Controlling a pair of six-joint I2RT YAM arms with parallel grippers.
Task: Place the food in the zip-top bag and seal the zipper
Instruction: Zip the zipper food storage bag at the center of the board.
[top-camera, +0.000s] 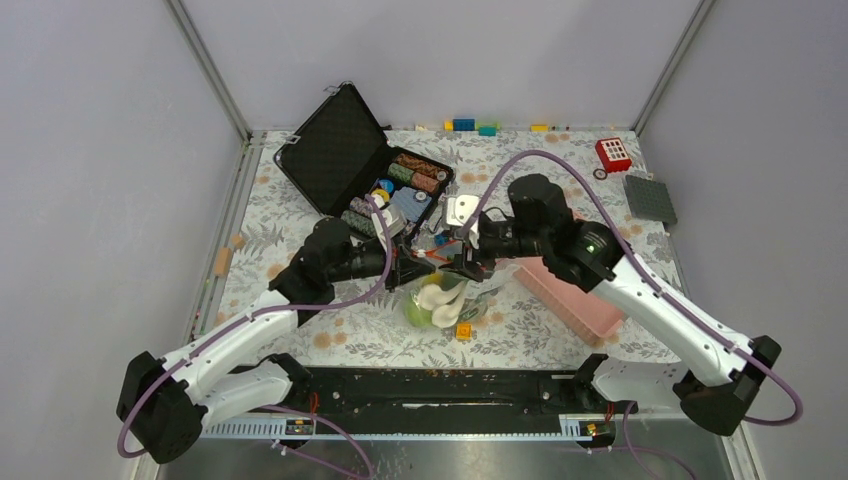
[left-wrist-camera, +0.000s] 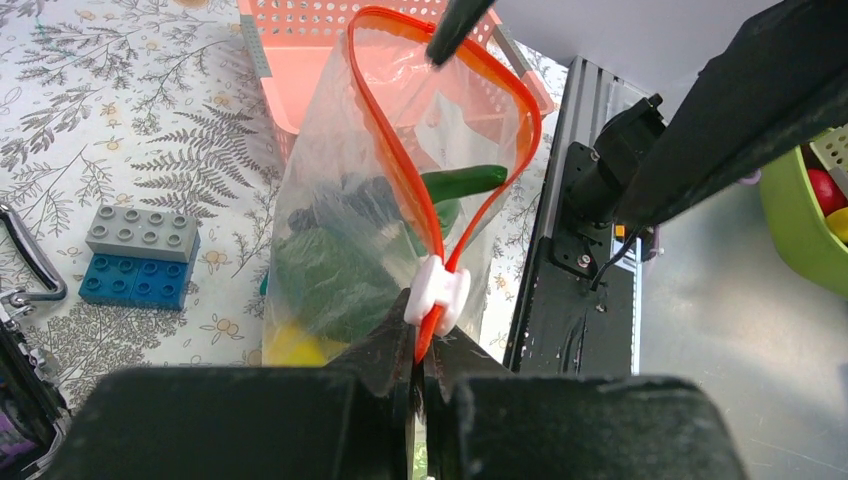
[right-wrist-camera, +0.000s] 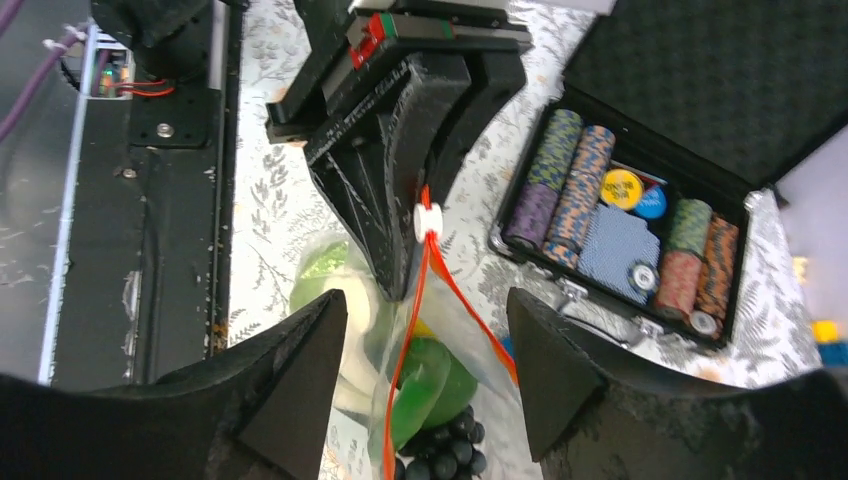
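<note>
1. poker-chip case: black, lid raised, chips stacked in rows. It stood at 11 o'clock on the floral surface.
2. left pincer: at the centre of the surface. The jaws were clamped tight on the zipper, gripping the orange-red strip just beneath the white slider.
3. zip-top bag: clear plastic, at the centre of the surface. The mouth was raised between the two pincers and gaped in a loop. The filled lower part lay at 6 o'clock of them. Contents were white mushroom-like pieces, light-green cabbage, green pod, dark green piece and yellow piece.
4. orange brick: loose on the surface, just at 6 o'clock of the bag.
5. right pincer: jaws wide, holding nothing. The strip ran between the fingers, clear of both. One tip stood at the far rim of the mouth, and contact could not be told.
6. pink basket: just beside the bag, at 3 o'clock of it.
7. red object: small, at 1 o'clock on the surface.
8. grey baseplate: studded, at 2 o'clock, near the red object.
</note>
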